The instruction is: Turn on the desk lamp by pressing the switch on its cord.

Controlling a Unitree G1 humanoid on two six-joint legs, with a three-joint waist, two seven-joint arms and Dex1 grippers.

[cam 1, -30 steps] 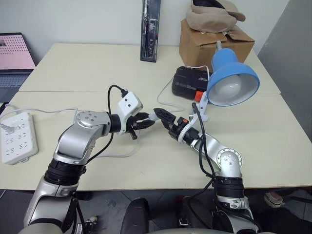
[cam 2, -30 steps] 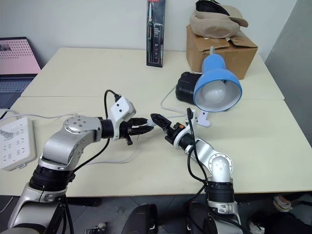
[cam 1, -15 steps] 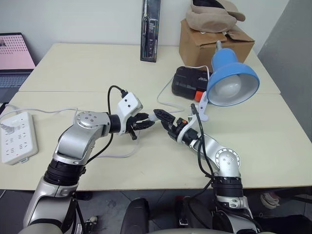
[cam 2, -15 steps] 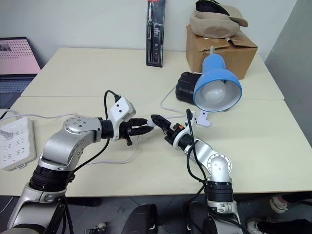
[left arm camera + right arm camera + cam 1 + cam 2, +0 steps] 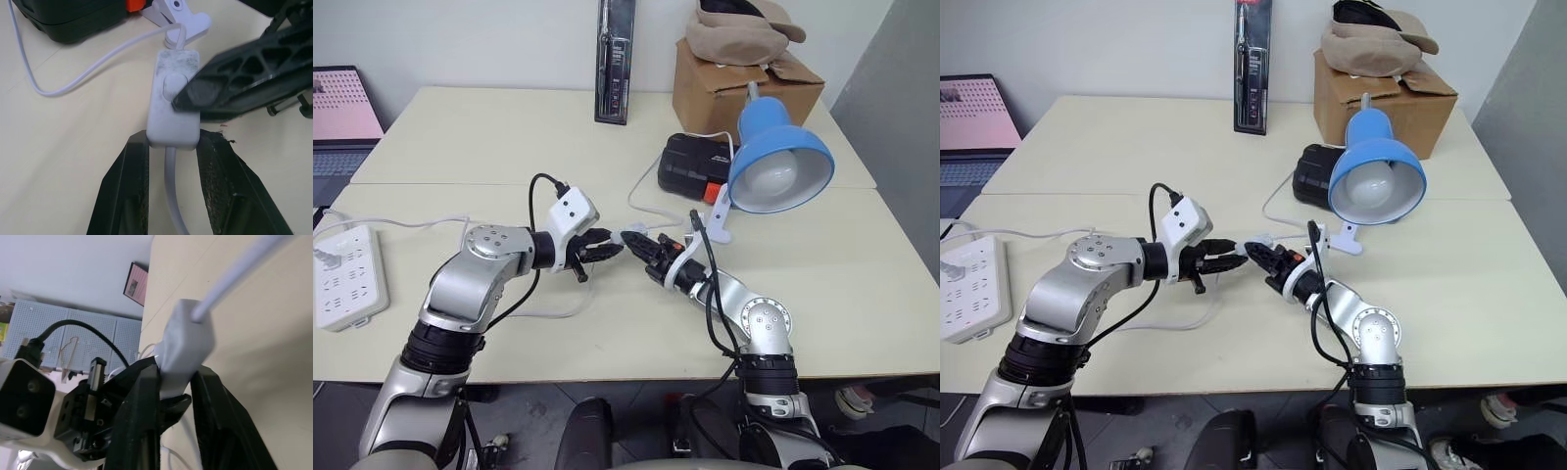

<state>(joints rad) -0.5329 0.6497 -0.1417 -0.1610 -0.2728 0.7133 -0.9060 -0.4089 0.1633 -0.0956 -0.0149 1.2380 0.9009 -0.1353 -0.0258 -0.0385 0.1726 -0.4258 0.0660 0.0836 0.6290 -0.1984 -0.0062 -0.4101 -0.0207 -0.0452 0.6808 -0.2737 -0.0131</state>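
The blue-shaded desk lamp [image 5: 781, 157] stands at the right on its white clip, and its bulb looks unlit. Its thin white cord [image 5: 73, 78] curves across the table to the small white switch [image 5: 173, 105], which hangs just above the table's middle. My left gripper [image 5: 607, 247] is shut on the switch's near end, a finger on each side. My right gripper [image 5: 636, 241] comes from the opposite side and is shut on the same switch. One of its fingertips [image 5: 195, 95] bears on the rocker button. In the right wrist view the switch body [image 5: 183, 342] sits clamped between that gripper's fingers.
A white power strip [image 5: 347, 277] lies at the table's left edge. A black box [image 5: 693, 163] sits behind the lamp, and a cardboard box [image 5: 744, 83] with a beige cap stands at the back right. A laptop [image 5: 337, 113] is at the far left.
My right gripper's fingers have closed from wide open onto the switch. Both arms and the left gripper's hold stayed as they were.
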